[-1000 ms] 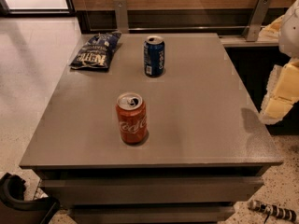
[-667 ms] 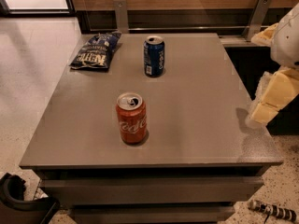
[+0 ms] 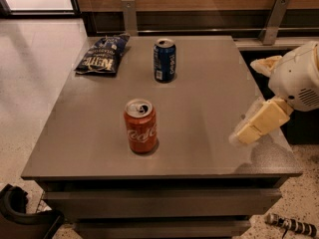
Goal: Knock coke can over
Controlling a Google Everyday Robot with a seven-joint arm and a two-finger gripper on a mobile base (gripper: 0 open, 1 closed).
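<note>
The coke can (image 3: 140, 126), red-orange with white script and a silver top, stands upright on the grey table (image 3: 199, 98), near its front middle. My gripper (image 3: 247, 131) is at the table's right edge, well to the right of the can and not touching it. Its cream-coloured fingers (image 3: 260, 122) point down and to the left over the tabletop, below the white wrist housing (image 3: 298, 76).
A dark blue Pepsi can (image 3: 164, 59) stands upright further back on the table. A dark chip bag (image 3: 101, 54) lies at the back left corner. A wooden wall with metal brackets (image 3: 273, 19) runs behind. A black object (image 3: 22, 218) sits on the floor front left.
My gripper has moved left and forward from the right edge, reaching further over the tabletop. The cans and bag have not moved.
</note>
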